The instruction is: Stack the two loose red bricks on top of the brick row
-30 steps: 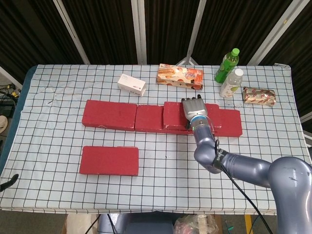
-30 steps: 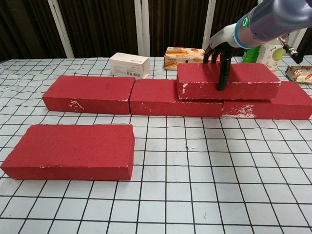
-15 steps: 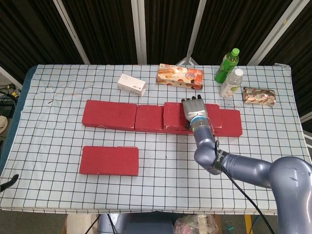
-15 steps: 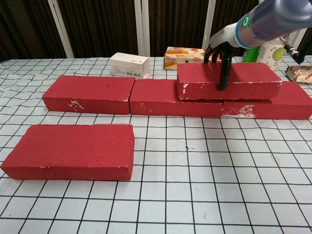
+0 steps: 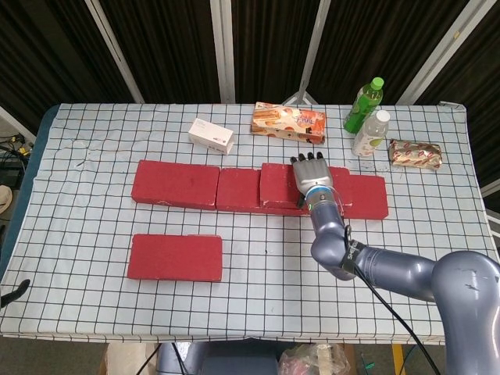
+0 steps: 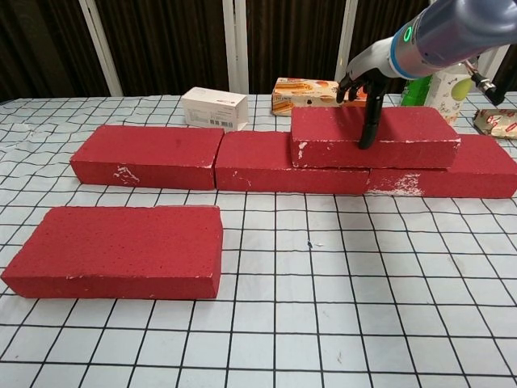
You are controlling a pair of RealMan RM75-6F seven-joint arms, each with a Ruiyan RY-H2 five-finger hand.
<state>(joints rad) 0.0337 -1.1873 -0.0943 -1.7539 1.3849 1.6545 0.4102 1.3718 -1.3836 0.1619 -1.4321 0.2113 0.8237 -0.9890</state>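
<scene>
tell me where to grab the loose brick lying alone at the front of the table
Probably across the short width of the loose brick, near its middle, coming from above. It lies flat with bare table along both long sides, so fingers can drop down each side, and a mid-length hold should keep it level.

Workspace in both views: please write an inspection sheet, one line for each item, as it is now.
Surface: table under a white cloth with a black grid.
Job's things: brick row of three red bricks across the middle; one stacked brick lies on its right part; one loose brick lies flat in front, left.
Clutter: white box, snack box, green bottle, clear bottle, foil packet, all behind the row.
Hands: right hand rests open against the stacked brick, fingers over its front face; left hand not in view.
Cables: black cable hangs along the right arm.
Surroundings: dark curtain and pale metal bars behind the table.
</scene>
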